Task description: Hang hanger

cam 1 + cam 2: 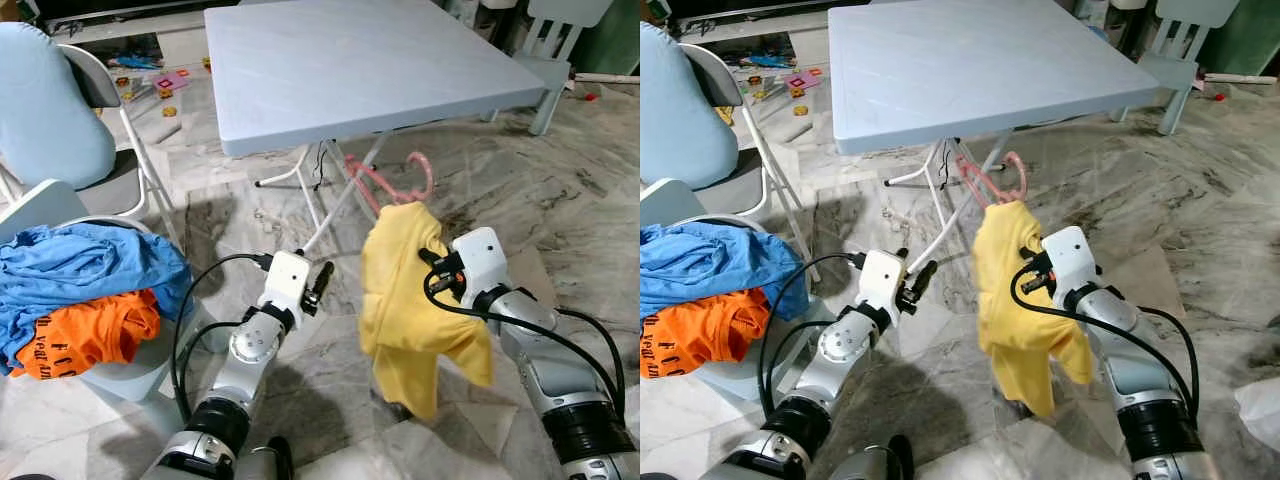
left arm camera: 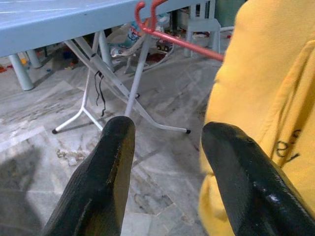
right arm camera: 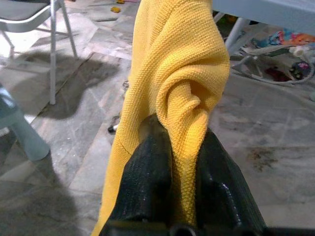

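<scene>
Right wrist view: right pincer [image 3: 179, 147] (clamped) on yellow shirt [image 3: 172, 83].

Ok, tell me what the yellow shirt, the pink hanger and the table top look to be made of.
Yellow shirt: knitted fabric, likely cotton piqué; a fine pebbled weave shows where the right pincer pinches a fold, matte.
Pink hanger: thin smooth rod with a slight sheen, probably plastic or coated wire; hard to tell which.
Table top: pale blue, matte, faintly textured, apparently moulded plastic on white metal-looking legs.

A yellow shirt [image 1: 405, 290] hangs on a pink hanger [image 1: 400, 185]; pale blue tabletop [image 1: 350, 60]; blue shirt [image 1: 85, 265] and orange shirt [image 1: 90, 335]; grey marbled floor [image 1: 560, 200].
</scene>
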### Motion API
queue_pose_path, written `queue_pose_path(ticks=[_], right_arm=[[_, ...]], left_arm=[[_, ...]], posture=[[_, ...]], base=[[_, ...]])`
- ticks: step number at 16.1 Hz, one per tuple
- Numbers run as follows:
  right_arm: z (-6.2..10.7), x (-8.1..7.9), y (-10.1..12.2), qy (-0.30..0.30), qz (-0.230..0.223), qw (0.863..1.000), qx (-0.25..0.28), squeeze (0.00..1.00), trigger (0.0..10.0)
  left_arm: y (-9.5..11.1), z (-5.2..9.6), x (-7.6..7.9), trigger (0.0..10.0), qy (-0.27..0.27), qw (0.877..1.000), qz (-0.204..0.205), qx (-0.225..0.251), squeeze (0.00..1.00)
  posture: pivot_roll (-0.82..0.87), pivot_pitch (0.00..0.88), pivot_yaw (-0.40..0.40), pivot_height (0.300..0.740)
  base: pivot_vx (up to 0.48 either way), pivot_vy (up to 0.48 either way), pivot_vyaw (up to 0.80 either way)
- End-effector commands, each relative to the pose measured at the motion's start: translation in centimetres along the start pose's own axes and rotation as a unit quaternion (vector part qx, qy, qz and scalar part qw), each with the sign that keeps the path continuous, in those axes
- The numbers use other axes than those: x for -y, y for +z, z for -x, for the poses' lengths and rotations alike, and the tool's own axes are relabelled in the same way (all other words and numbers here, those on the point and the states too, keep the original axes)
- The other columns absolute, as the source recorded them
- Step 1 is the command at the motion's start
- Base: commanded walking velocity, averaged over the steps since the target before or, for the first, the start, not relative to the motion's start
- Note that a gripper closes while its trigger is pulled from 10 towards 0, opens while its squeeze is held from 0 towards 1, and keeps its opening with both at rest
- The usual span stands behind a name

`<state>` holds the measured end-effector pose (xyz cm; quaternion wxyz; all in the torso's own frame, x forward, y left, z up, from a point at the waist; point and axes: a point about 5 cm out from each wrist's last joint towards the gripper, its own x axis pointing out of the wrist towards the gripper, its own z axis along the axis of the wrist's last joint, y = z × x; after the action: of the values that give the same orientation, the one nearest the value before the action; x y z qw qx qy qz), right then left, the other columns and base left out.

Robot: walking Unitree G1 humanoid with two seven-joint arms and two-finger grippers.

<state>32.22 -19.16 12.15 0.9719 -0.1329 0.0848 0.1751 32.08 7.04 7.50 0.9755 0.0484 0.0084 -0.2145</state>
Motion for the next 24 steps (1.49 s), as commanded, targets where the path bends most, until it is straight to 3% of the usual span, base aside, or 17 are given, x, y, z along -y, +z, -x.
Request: queue_pose_path(ticks=[1,13,14,15,16,20,24], right_arm=[[-0.1,0.6,1.3,-0.01,0.006,1.0,0.025,0.0,10.0],[-0.1,0.6,1.3,-0.01,0.006,1.0,0.025,0.0,10.0],[-0.3,0.8,0.7,-0.048,-0.024,0.998,0.021,0.0,10.0],[0.3,1.1,-1.7,-0.122,-0.081,0.989,0.004,0.0,10.0],[0.7,1.2,-2.6,-0.143,-0.097,0.985,-0.003,0.0,10.0],[0.5,1.2,-2.7,-0.142,-0.1,0.985,-0.01,0.0,10.0],[0.2,1.2,-2.7,-0.15,-0.104,0.983,-0.007,0.0,10.0]], left_arm=[[0.2,0.1,0.0,10.0,0.0,1.0,-0.003,0.007,1.0],[0.2,0.1,0.0,10.0,0.0,1.0,-0.003,0.007,1.0],[0.1,0.4,-0.2,10.0,0.018,1.0,-0.001,0.007,1.0],[0.4,2.1,-2.0,10.0,0.059,0.998,0.009,0.034,0.0],[0.5,2.8,-2.7,10.0,0.07,0.996,0.012,0.046,0.0],[0.5,2.5,-2.3,10.0,0.059,0.997,0.015,0.042,0.0],[0.7,2.7,-2.0,10.0,0.058,0.997,0.022,0.038,0.0]], posture=[[-0.06,0.092,0.015,0.74],[-0.06,0.092,0.015,0.74],[-0.05,0.09,0.017,0.74],[-0.01,0.042,0.052,0.74],[-0.02,0.042,0.053,0.74],[-0.02,0.042,0.047,0.74],[-0.02,0.041,0.045,0.74]], base=[[0.0,0.0,0.0],[0.0,0.0,0.0],[0.0,0.0,0.0],[0.439,0.0,0.0],[0.439,0.0,0.0],[0.433,0.0,0.0],[0.433,0.0,-0.74]])
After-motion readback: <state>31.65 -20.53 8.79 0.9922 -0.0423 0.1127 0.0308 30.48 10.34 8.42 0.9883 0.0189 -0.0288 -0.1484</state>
